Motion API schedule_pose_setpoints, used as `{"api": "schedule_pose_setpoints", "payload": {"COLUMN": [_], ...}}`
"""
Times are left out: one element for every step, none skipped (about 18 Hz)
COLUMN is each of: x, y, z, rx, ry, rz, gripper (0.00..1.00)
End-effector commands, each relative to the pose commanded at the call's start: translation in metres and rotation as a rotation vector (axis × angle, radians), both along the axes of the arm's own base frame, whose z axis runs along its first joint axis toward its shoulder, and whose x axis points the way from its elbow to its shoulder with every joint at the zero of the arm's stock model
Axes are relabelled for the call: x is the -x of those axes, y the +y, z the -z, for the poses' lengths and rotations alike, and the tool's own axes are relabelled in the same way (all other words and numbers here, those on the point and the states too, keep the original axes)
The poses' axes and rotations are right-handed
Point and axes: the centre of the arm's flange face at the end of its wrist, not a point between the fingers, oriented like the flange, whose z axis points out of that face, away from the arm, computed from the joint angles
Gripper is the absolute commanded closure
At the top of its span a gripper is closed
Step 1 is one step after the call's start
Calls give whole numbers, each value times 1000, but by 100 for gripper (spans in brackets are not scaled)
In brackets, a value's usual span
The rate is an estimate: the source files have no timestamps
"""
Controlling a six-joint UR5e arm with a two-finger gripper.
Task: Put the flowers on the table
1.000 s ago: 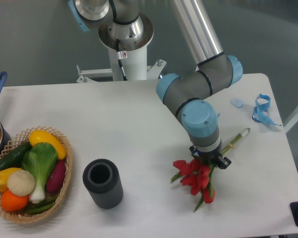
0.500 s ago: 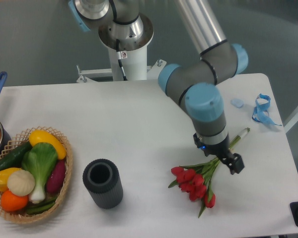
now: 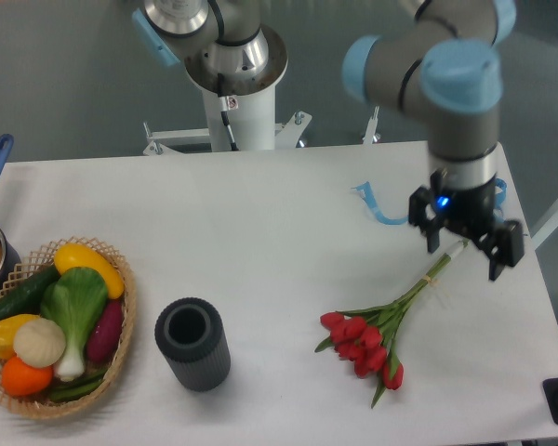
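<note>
White table under flowers; tool above, fingers apart.

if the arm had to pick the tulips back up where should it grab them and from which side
Probably the bare stems, just below the tie, coming straight down with fingers across them. The flowers lie flat on the table; the stems are thin and firm, the buds crushable.

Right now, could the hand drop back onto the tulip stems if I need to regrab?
Probably yes. The hand hangs open well above the stem end of the tulips, and nothing lies between them.
</note>
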Motion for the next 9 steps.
{"api": "schedule_pose_setpoints", "payload": {"x": [4, 3, 3, 3, 2, 3, 4, 5, 4], "y": [-17, -30, -46, -60, -69, -80, -91, -92, -92], "z": [-1, -5, -7, -10, -13, -14, -16, -15, -15], "rx": [-2, 3, 16, 28, 39, 46, 58, 58, 54], "ry": [-5, 2, 10, 21, 22, 12, 13, 12, 11], "rz": [23, 59, 94, 130, 157, 170, 205, 207, 208], "gripper": [0, 0, 0, 0, 0, 0, 0, 0, 0]}}
